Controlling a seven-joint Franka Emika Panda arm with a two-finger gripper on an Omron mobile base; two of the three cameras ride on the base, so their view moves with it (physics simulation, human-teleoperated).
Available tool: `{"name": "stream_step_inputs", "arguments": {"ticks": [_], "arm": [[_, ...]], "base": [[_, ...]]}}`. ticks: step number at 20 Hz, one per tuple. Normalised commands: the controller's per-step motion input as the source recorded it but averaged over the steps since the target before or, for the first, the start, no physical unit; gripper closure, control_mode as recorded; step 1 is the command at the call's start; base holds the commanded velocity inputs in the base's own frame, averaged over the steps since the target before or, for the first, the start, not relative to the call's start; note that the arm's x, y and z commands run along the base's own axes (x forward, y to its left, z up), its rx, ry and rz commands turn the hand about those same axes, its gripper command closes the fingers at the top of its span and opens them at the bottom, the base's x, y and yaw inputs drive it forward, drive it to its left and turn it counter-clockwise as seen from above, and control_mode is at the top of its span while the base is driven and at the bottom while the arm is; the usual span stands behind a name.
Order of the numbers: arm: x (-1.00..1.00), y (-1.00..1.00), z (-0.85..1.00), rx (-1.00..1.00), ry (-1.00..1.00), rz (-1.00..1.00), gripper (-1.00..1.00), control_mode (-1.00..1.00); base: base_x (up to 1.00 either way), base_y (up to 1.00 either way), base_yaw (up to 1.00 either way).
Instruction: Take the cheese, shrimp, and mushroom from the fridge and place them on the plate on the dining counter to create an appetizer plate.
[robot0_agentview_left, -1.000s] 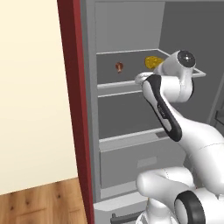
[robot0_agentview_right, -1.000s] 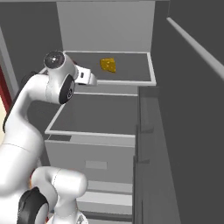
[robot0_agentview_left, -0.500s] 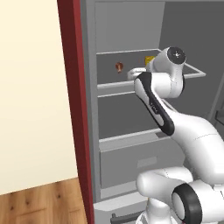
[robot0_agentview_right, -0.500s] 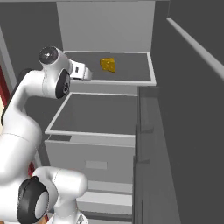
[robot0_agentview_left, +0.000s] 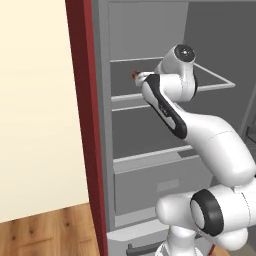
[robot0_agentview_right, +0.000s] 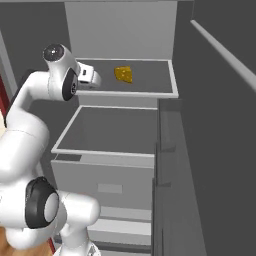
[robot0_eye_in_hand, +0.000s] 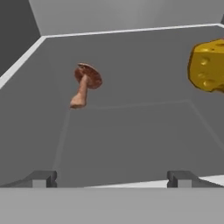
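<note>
The gripper (robot0_eye_in_hand: 112, 177) is at the front edge of an upper shelf (robot0_agentview_right: 165, 80) inside the fridge (robot0_agentview_left: 145, 30), with its jaws spread fully apart and holding nothing. In the hand view, the mushroom (robot0_eye_in_hand: 85, 89) lies on the shelf floor ahead of the jaws and offset toward the left fingertip (robot0_eye_in_hand: 41, 178); it is well apart from both tips. It lies tilted, its stem running from the reddish-brown cap down toward the camera and slightly left, so its long axis points roughly along the approach direction. The cheese (robot0_eye_in_hand: 209, 65) sits further right on the same shelf, beyond the right fingertip, clear of the mushroom. To centre the mushroom between the jaws, the hand probably needs to shift left and advance deeper over the shelf. The shrimp cannot be located.
</note>
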Motion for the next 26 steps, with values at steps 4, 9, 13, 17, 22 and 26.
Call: {"name": "stream_step_inputs", "arguments": {"ticks": [4,9,13,17,22,26], "arm": [[0.27,0.00,0.00,0.00,0.01,0.00,-1.00,-1.00],[0.15,0.01,0.00,0.00,0.01,0.00,-1.00,-1.00],[0.04,0.05,0.00,0.00,0.00,0.00,-1.00,-1.00],[0.18,0.14,0.00,0.00,0.00,0.00,-1.00,-1.00],[0.29,0.16,0.00,0.01,0.00,0.00,-1.00,-1.00],[0.38,0.18,-0.01,0.01,0.02,0.00,-1.00,-1.00]], "base": [[0.00,0.00,0.00],[0.00,0.00,0.00],[0.00,0.00,0.00],[0.00,0.00,0.00],[0.00,0.00,0.00],[0.00,0.00,0.00]]}}
